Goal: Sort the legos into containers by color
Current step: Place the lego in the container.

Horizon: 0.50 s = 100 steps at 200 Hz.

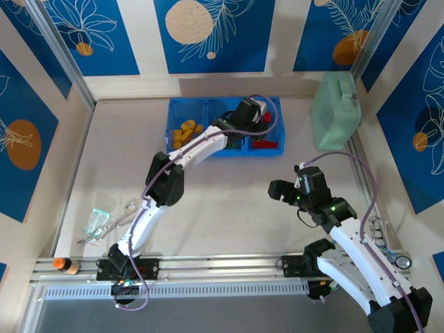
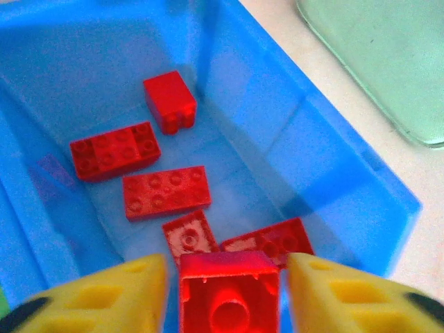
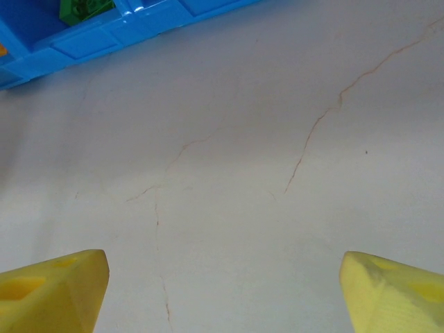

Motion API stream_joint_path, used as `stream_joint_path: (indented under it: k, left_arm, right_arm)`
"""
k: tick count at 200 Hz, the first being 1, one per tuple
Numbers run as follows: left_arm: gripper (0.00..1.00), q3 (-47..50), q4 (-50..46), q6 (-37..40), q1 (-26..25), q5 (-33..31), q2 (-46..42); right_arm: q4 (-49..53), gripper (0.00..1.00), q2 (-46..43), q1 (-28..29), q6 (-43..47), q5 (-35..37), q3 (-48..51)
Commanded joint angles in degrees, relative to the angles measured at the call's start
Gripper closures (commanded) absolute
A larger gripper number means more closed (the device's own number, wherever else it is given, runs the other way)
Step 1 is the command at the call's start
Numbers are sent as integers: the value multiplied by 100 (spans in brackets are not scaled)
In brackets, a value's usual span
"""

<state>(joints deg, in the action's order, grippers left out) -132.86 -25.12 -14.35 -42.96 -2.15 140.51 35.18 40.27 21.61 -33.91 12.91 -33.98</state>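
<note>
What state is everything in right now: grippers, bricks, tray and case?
Left gripper: open above the blue tray's right compartment.
Red brick: between its fingers, slim gaps either side.
Other red bricks: five lying loose in that compartment.
Yellow-orange bricks: piled in the left compartment.
Green bricks: middle compartment, partly behind the left arm.
Right gripper: open, empty, over bare table.
Mint case: shut, right of the tray.

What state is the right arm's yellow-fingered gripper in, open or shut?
Open: the right gripper fingers stand wide apart above the white table, nothing between.
</note>
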Motion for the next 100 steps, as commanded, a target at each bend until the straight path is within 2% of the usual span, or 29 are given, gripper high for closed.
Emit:
stream_joint_path:
  k: [1, 19, 42, 100]
  left_arm:
    - [33, -393, -308, 103, 88, -126, 80]
    - [29, -423, -537, 105, 70, -51, -201]
    - [29, 248, -267, 342, -57, -115, -958]
    - [26, 3752, 1355, 710, -212, -515, -3449]
  right_arm:
    - [-5, 13, -72, -9, -5, -184, -50]
    - [62, 13, -75, -16, 16, -137, -105]
    - [59, 13, -64, -18, 33, -69, -119]
    - [-131, 9, 306, -33, 362, 250, -378]
